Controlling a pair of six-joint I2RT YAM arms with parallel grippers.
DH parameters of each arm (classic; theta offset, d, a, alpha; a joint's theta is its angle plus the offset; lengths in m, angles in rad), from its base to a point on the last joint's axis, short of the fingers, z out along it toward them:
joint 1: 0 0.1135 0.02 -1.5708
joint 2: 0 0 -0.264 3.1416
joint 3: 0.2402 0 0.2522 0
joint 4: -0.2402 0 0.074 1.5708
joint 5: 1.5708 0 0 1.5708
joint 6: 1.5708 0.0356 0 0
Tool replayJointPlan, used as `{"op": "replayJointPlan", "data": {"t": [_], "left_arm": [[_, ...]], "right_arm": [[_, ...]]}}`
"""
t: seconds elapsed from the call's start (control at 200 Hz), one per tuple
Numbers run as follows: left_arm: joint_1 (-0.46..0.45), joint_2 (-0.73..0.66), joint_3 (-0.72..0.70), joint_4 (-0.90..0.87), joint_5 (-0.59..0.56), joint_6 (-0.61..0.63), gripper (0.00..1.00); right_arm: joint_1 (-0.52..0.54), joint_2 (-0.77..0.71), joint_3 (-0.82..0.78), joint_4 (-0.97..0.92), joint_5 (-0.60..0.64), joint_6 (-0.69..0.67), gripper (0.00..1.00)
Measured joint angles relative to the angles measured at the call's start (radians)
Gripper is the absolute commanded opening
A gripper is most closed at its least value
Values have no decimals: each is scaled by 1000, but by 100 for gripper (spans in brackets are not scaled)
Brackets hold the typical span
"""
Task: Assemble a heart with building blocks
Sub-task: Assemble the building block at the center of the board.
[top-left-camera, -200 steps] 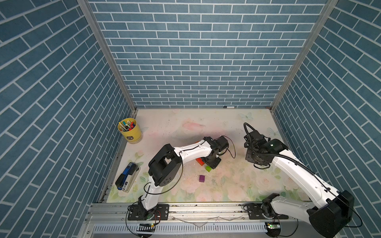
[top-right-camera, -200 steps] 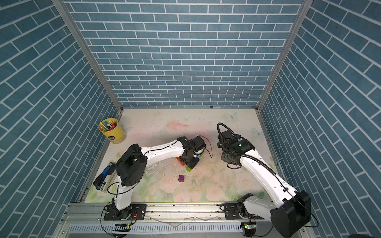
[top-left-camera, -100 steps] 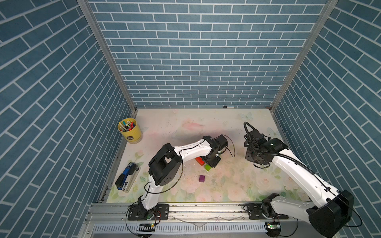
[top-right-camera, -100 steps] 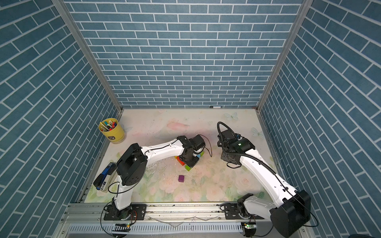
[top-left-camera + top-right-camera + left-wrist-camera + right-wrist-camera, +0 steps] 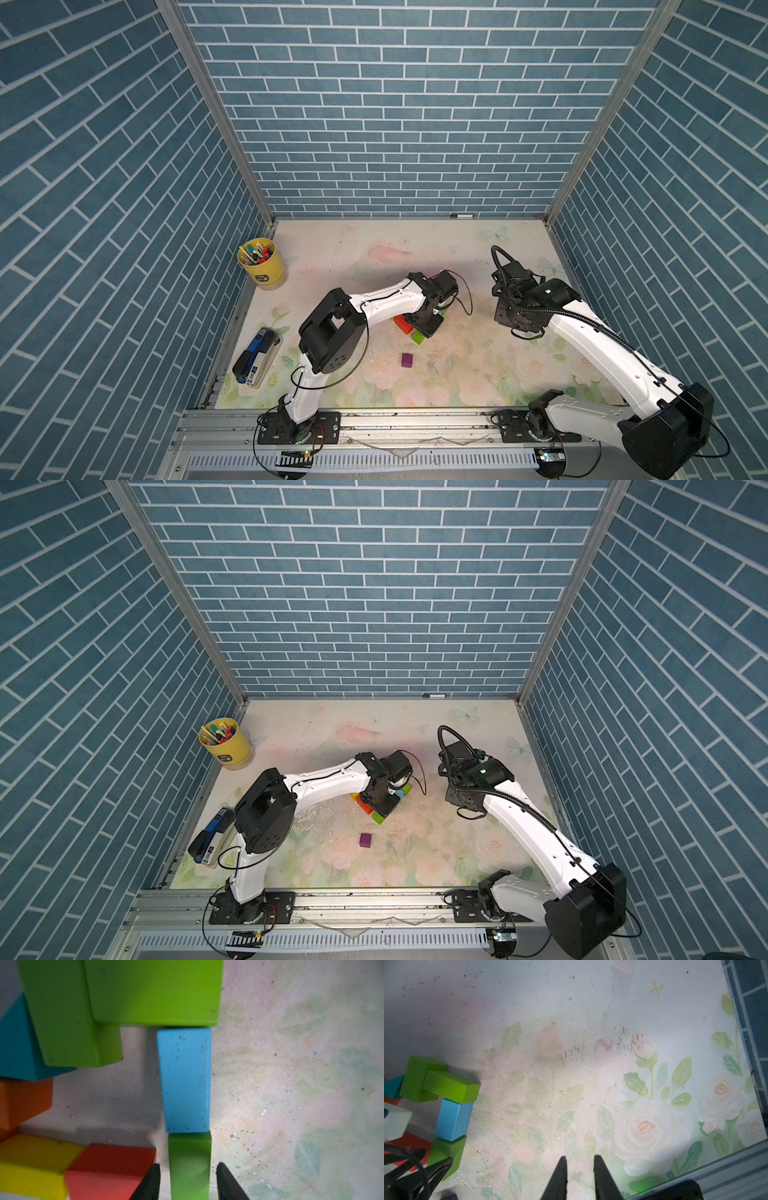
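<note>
My left gripper (image 5: 188, 1167) is open and straddles a green brick (image 5: 189, 1165), with a thin gap on each side. That brick butts end to end against a light-blue brick (image 5: 185, 1080), which meets two larger green bricks (image 5: 153, 991). Beside them lie a teal triangle (image 5: 14, 1047) and orange (image 5: 22, 1101), yellow (image 5: 31, 1159) and red (image 5: 108, 1165) blocks, forming part of an outline. The purple cube (image 5: 407, 360) sits alone, nearer the front. My right gripper (image 5: 580, 1160) hovers over bare mat to the right, partly open and holding nothing.
A yellow cup of marker pens (image 5: 262, 266) stands at the back left. A blue-and-black stapler (image 5: 253, 361) lies along the left edge. The right wall (image 5: 747, 1022) runs close to my right gripper. A black marker (image 5: 461, 215) lies by the back wall.
</note>
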Motion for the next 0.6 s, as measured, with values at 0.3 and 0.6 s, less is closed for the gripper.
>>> {"op": "replayJointPlan", "data": {"t": [0.3,0.6], "left_arm": [[1,18,5,-2,-4,0,36],[5,35,28,-8,-8,9,36]], "right_arm": [[0,-1,0,0,0,0,25],[0,-1,0,0,0,0,25]]}}
